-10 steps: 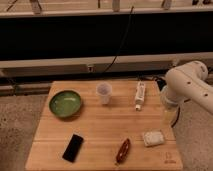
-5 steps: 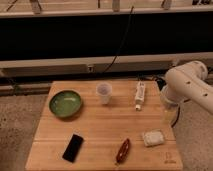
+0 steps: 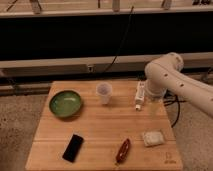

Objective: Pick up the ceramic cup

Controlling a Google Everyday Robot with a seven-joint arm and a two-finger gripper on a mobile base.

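The ceramic cup [image 3: 103, 93] is small, whitish and handleless. It stands upright at the back middle of the wooden table [image 3: 100, 130]. My gripper [image 3: 153, 104] hangs from the white arm [image 3: 170, 80] over the table's back right part, just right of the white tube [image 3: 140, 95]. It is well to the right of the cup and apart from it. Nothing shows in the gripper.
A green bowl [image 3: 65, 103] sits left of the cup. A black phone [image 3: 73, 147], a red-brown oblong object [image 3: 123, 150] and a pale square packet [image 3: 153, 138] lie along the front. A dark wall with a cable runs behind the table.
The arm has shifted left, further over the table's right side next to the tube. The cup and the other objects have not moved.
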